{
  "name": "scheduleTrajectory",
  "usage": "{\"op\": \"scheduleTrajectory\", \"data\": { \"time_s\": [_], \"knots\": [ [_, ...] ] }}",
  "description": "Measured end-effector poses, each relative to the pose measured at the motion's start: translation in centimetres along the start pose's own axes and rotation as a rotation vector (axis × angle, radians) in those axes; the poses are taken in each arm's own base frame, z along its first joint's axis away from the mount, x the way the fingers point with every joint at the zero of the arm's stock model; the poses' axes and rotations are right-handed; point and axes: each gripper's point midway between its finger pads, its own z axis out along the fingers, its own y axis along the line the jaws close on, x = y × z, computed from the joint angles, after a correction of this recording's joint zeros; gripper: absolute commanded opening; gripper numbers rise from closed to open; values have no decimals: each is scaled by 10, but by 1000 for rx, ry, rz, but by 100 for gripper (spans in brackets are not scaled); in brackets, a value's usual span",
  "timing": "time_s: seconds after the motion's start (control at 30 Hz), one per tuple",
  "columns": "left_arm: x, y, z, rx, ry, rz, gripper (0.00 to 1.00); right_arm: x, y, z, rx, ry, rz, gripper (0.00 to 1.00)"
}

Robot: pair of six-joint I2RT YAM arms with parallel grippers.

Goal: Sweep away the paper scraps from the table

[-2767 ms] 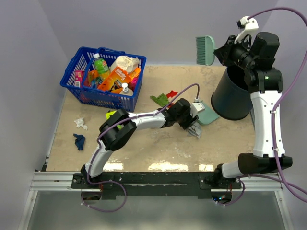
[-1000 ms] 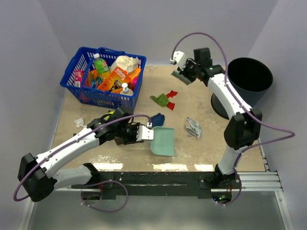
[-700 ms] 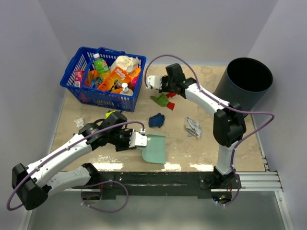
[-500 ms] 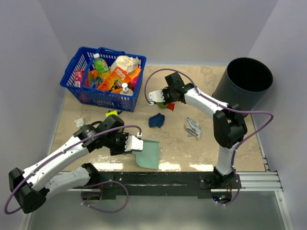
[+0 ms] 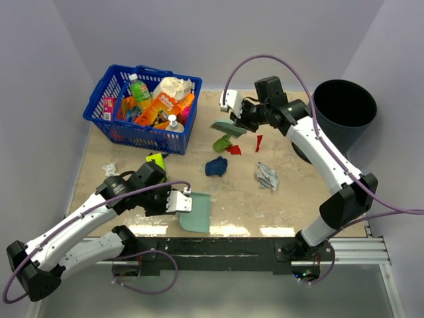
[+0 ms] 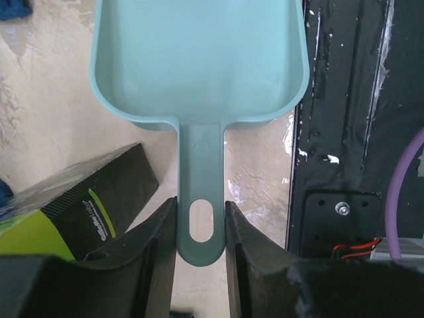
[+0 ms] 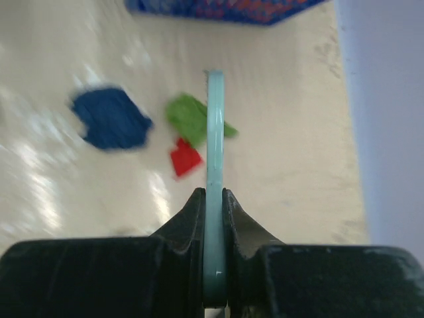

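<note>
On the beige table point(image 5: 298, 199) lie paper scraps: olive green point(image 5: 222, 142), red point(image 5: 233, 150), a second red one point(image 5: 258, 142), dark blue point(image 5: 215, 166), whitish-grey point(image 5: 266, 175), and a white one point(image 5: 110, 170) at the left. My right gripper point(image 5: 246, 122) is shut on the teal brush point(image 5: 228, 127), held well above the table. In the right wrist view the gripper point(image 7: 214, 199) clamps the brush handle point(image 7: 214, 132), with the blue point(image 7: 111, 119), green point(image 7: 189, 114) and red point(image 7: 184, 159) scraps below. My left gripper point(image 5: 177, 202) point(image 6: 201, 225) is shut on the teal dustpan point(image 5: 196, 213) point(image 6: 199, 59) near the front edge.
A blue basket point(image 5: 99, 109) of groceries stands at the back left. A black bin point(image 5: 344, 106) stands at the back right. A green-and-black box point(image 5: 156, 159) point(image 6: 73, 205) lies beside my left arm. The black front edge point(image 6: 358, 132) is right beside the dustpan.
My left arm has drawn the dustpan back toward the front edge. My right arm swept the brush over the green and red scraps and pulled back right; one red scrap has shifted right.
</note>
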Motion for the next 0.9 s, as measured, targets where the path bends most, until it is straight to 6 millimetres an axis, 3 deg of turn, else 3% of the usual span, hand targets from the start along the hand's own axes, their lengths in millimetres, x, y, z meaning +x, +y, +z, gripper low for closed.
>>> {"op": "scheduleTrajectory", "data": {
  "time_s": [0.1, 0.17, 0.23, 0.37, 0.53, 0.67, 0.73, 0.83, 0.9],
  "knots": [
    [4, -4, -1, 8, 10, 2, 0, -26, 15, 13, -80, -106, 303, 0],
    [4, -4, -1, 9, 12, 1, 0, -33, 31, 34, -176, -132, 510, 0],
    [4, -4, 0, 9, 12, -2, 0, -29, 52, 58, -267, -110, 711, 0],
    [4, -3, 0, 7, 11, -1, 0, -12, 83, 89, -374, -13, 975, 0],
    [6, 2, 1, -12, 32, 7, 0, 4, 98, 109, -382, 80, 1178, 0],
    [9, 5, 2, -18, 53, 11, 0, 32, 103, 108, -319, 163, 1273, 0],
    [10, 7, 1, -27, 59, 15, 0, 59, 102, 99, -257, 210, 1318, 0],
    [12, 12, 0, -50, 67, 22, 0, 98, 97, 67, -176, 248, 1374, 0],
    [11, 16, 0, -64, 67, 25, 0, 113, 91, 40, -143, 234, 1355, 0]
  ]
}}
